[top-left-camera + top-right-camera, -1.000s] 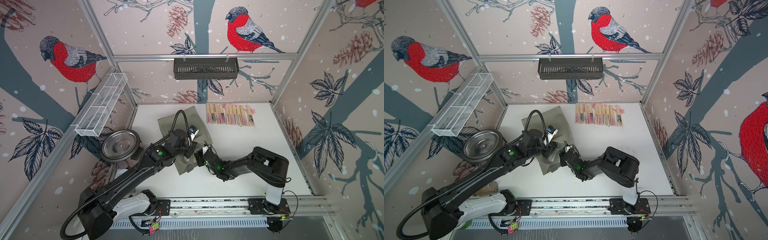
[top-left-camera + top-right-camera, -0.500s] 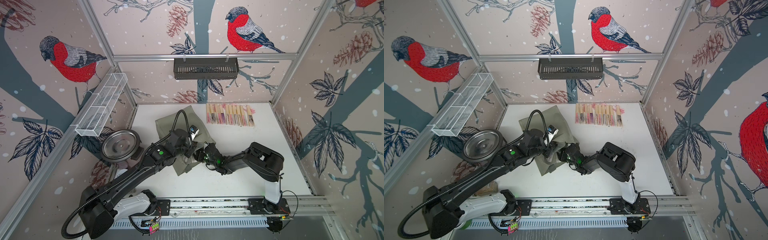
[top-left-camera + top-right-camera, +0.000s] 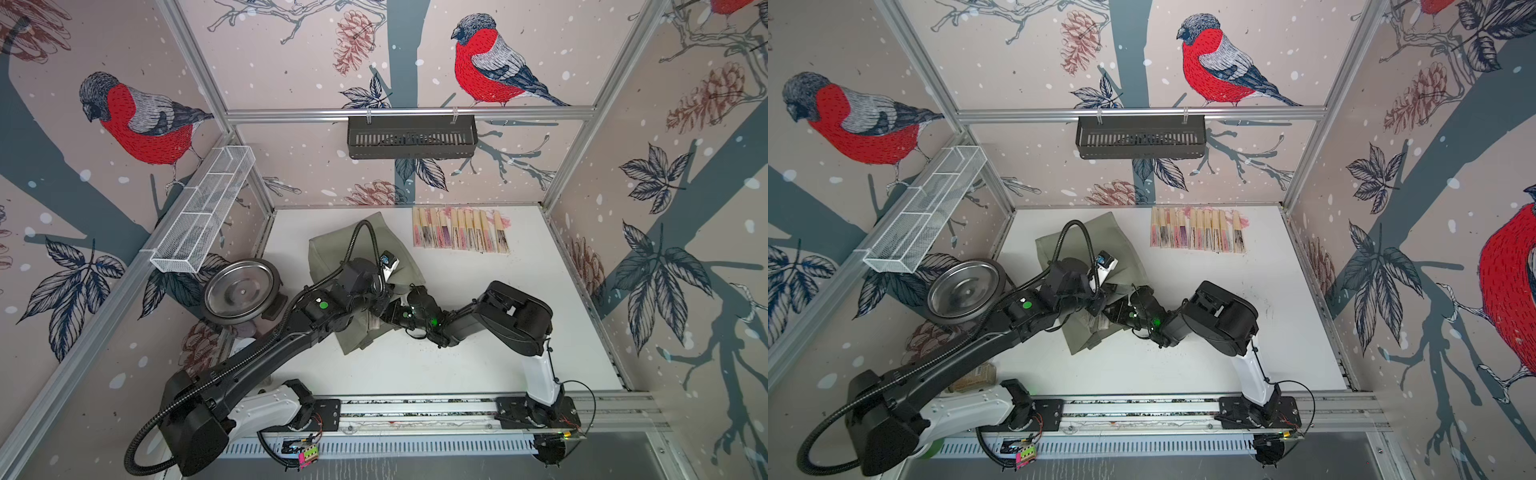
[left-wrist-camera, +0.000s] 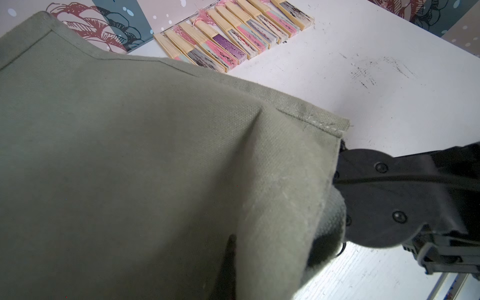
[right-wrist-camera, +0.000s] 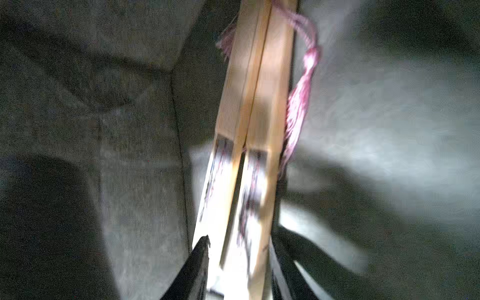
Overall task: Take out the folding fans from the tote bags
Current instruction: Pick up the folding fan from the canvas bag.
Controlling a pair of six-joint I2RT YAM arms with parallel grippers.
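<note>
In tote [image 5: 130, 130], R pincer [image 5: 240, 241] round fans [image 5: 249, 91].

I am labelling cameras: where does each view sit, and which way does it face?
Top views: high over the rail, looking down on the table; left arm, right arm show.
Left wrist: near the tote bag, facing its cloth and the fan row; right arm shows.
Right wrist: inside the bag, facing two fans between its own fingers.
Shared: the fan row, in top and left wrist views.

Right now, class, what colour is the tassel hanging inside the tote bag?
Pink; the tassel shows best in the right wrist view.
</note>
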